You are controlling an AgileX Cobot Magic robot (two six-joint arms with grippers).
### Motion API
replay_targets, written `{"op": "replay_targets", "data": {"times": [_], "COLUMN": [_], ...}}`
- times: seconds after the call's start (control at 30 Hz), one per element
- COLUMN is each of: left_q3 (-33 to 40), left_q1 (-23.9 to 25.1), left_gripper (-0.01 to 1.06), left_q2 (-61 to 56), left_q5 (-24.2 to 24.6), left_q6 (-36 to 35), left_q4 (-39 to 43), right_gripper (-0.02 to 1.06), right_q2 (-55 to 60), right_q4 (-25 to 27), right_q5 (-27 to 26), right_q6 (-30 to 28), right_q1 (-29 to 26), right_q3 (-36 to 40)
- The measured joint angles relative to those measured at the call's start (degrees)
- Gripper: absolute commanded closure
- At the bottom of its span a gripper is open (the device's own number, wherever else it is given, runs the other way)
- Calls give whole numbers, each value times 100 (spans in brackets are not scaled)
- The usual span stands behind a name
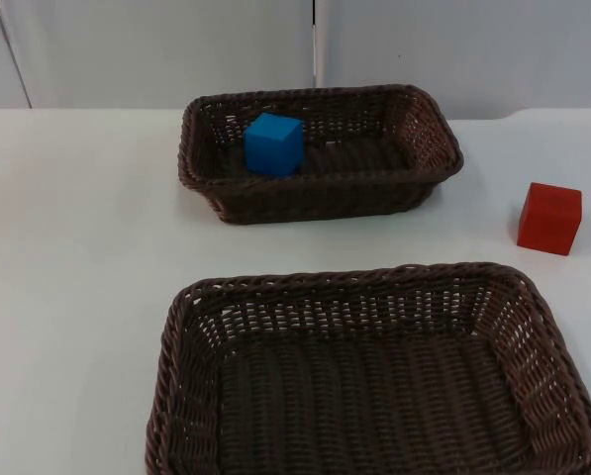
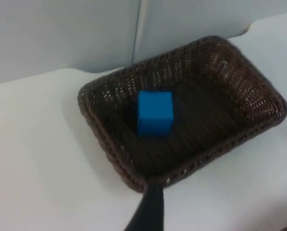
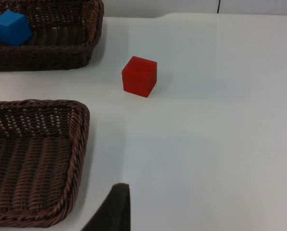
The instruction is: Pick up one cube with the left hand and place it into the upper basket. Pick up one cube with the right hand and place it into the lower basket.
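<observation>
The left tool (image 2: 148,211) hangs above the bench, back from its far edge, with one black fingertip (image 2: 150,204) in its wrist view, pointing down and toward the far edge. The right tool (image 3: 112,209) hangs above the bench toward its right edge, one black fingertip (image 3: 115,204) showing, angled down at the bench surface. Neither fingertip touches anything.

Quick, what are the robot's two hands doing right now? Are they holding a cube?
Left gripper: above the table near the upper brown wicker basket; open or shut cannot be told.
Right gripper: above the table; open or shut cannot be told.
</observation>
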Motion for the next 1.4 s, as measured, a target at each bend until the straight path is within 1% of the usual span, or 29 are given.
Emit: {"op": "replay_targets", "data": {"times": [0.07,0.1,0.23,0.27,0.4,0.63,0.73,0.83,0.97,1.13,1.4], "left_q3": [472,472,1070,1070,1526,2009,2167,2492,2713,2728,2735], "left_q1": [0,0,0,0,0,0,0,0,0,0,0], "left_gripper": [26,26,26,26,26,26,26,26,26,26,26], "left_q2": [-387,-387,-963,-963,-1516,-2288,-2592,-3073,-3497,-3823,-3939], "left_q5": [-143,-143,-291,-291,-356,-392,-369,-286,-178,47,327], "left_q6": [0,0,0,0,0,0,0,0,0,0,0], "left_q4": [60,60,74,74,74,74,74,74,84,175,306], "right_gripper": [0,0,0,0,0,0,0,0,0,0,0], "right_q2": [0,0,0,0,0,0,0,0,0,0,0], "right_q4": [0,0,0,0,0,0,0,0,0,0,0], "right_q5": [0,0,0,0,0,0,0,0,0,0,0], "right_q6": [0,0,0,0,0,0,0,0,0,0,0], "right_q1": [0,0,0,0,0,0,0,0,0,0,0], "right_q3": [0,0,0,0,0,0,0,0,0,0,0]}}
